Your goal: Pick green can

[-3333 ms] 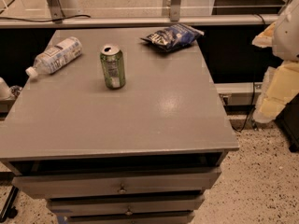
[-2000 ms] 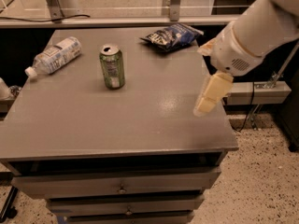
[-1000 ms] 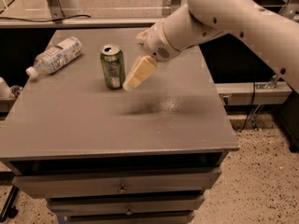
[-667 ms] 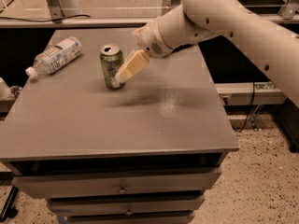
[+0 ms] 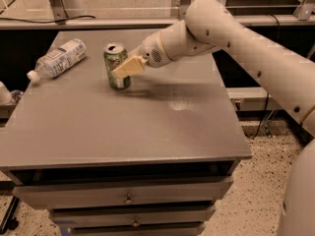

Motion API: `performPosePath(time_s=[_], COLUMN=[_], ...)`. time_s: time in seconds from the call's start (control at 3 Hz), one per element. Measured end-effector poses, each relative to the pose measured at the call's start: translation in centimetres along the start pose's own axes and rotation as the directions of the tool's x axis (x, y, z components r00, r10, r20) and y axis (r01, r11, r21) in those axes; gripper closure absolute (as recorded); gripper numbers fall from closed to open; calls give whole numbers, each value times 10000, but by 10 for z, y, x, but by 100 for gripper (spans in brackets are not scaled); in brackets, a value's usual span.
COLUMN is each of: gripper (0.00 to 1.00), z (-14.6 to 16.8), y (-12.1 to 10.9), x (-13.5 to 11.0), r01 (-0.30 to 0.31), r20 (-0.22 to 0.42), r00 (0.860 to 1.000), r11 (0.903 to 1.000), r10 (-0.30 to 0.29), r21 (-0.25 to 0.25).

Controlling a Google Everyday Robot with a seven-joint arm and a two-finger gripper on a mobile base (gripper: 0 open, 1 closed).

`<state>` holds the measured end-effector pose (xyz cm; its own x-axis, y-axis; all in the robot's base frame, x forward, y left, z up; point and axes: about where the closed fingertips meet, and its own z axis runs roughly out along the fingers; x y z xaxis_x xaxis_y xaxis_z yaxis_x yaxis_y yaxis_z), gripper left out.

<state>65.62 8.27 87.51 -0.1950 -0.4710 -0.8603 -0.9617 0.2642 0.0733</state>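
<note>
While the water bottle [image 5: 58, 58] lay unmoved at left, the green can [image 5: 114, 58] stood upright near it on the table [image 5: 147, 132], and the gripper [image 5: 124, 69] had moved in leftward, seemingly touching its front; how far open, I couldn't tell.

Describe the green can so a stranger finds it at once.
On the gray table, look at the far left part. The green can stands upright there, the gripper in front of it. Unlike the clear bottle lying nearby, it is green with a silver top.
</note>
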Motion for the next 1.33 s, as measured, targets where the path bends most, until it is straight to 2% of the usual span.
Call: performPosePath(time_s=[0.33,0.67,1.0,1.33], gripper=[64,87,100,100], z=[11,8,-19,-55], y=[5,7,8,12], x=[17,26,13,-16], r01=[-1305,-1841,-1839,-1404], r20=[-89,-157,76,422], r00=[9914,9829,9829,9892], r11=[9905,9816,9824,9901], r10=[1302,1835,1842,1406], r21=[-444,-508,-326,-77])
